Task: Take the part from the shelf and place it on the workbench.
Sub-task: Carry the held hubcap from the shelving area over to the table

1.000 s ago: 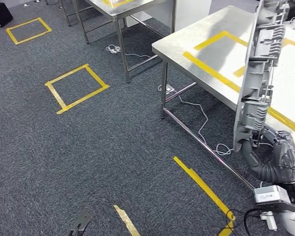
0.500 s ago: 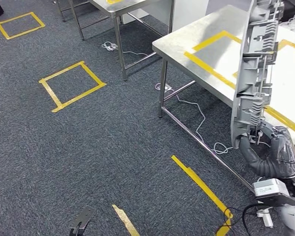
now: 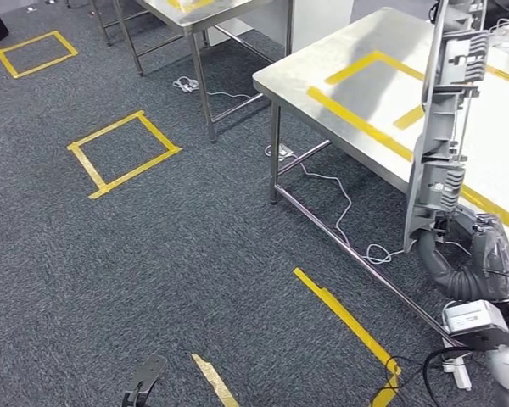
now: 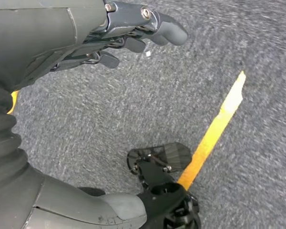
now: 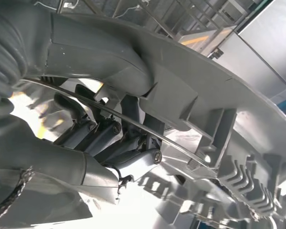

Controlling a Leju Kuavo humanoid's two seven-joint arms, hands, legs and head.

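A dark grey carpet (image 3: 194, 246) covers the floor and carries yellow tape squares (image 3: 122, 153) and loose tape strips (image 3: 344, 318). On the right of the head view stands the steel workbench (image 3: 367, 93), its top marked with yellow tape lines, its legs and low rail above a white cable (image 3: 342, 212) that trails across the carpet. A second steel table (image 3: 200, 13) stands further back, well apart from the first.

The part (image 3: 445, 127), a long grey plastic moulding with ribs and clips, stands nearly upright in front of the workbench's near edge, its upper end in front of the tabletop as the head view shows it. The right hand (image 3: 441, 233) grips its lower end; in the right wrist view the thick thumb (image 5: 98, 55) presses along one face of the moulding while the darker fingers (image 5: 109, 138) curl in behind it, so the part is clamped between them.

The left hand (image 4: 98, 36) hangs above the carpet beside a yellow tape strip (image 4: 213, 131), holding nothing, its fingers extended and its thumb (image 4: 95, 210) well apart from them.
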